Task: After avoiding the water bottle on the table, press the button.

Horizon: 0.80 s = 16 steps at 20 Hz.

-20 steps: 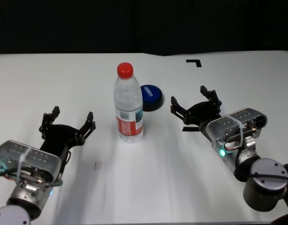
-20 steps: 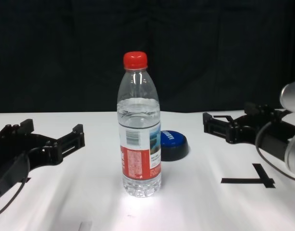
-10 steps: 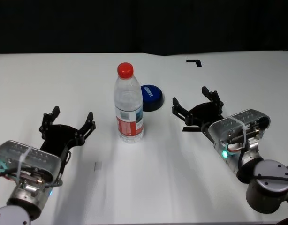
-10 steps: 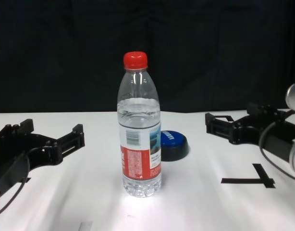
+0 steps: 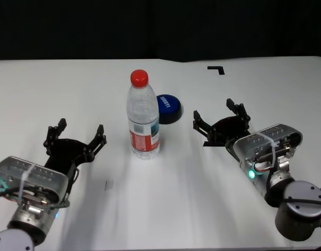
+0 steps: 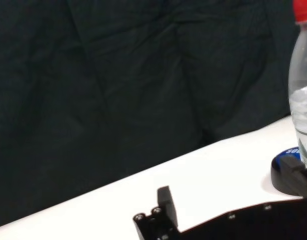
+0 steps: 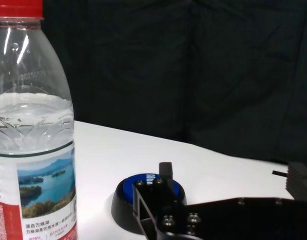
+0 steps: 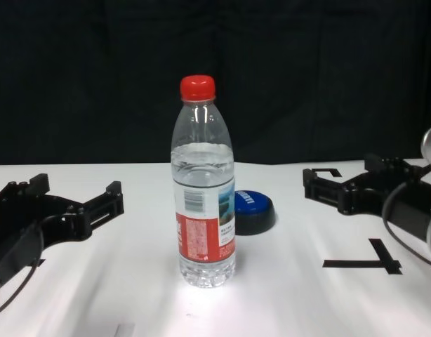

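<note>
The water bottle (image 5: 144, 117) stands upright mid-table, clear with a red cap and a red, white and blue label; it also shows in the chest view (image 8: 205, 203) and fills one side of the right wrist view (image 7: 33, 125). The button (image 5: 168, 107), blue dome on a black base, sits just behind and to the right of it (image 8: 252, 208) (image 7: 148, 192). My right gripper (image 5: 219, 113) is open, low over the white table (image 5: 71, 83), right of the button and apart from it. My left gripper (image 5: 80, 128) rests open to the left of the bottle, holding nothing.
A black corner tape mark (image 5: 217, 68) lies far back on the right. A T-shaped tape mark (image 8: 363, 263) lies under the right gripper. A dark curtain backs the table. A small grey mark (image 5: 109, 184) sits near the front.
The right gripper has drifted slightly to the right and back toward me, still open. The left arm, bottle and button have not moved.
</note>
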### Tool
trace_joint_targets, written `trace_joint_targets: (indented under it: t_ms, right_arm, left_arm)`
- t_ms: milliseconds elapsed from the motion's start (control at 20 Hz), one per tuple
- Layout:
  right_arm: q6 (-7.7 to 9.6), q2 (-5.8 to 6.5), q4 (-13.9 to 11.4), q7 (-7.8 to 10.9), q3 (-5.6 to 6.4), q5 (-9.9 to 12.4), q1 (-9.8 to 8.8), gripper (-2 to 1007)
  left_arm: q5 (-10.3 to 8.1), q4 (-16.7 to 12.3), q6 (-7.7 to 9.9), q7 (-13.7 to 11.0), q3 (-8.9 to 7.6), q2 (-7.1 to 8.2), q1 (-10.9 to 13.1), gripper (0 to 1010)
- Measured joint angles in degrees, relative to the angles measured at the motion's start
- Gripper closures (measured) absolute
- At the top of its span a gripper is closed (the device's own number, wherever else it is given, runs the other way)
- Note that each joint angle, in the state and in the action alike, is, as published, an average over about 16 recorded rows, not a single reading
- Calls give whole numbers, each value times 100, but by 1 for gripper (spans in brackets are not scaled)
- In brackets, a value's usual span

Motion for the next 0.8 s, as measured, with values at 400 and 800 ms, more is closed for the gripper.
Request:
trace_joint_targets:
  t_ms: [400,800]
  right_arm:
    - [29,-12,-57,-23,2,-11,-84,2]
    - [73,-11,-140,-15,-10,-12,-184,2]
  left_arm:
    - [0,0,0,0,0,0,0,7]
    - [0,0,0,0,0,0,0,7]
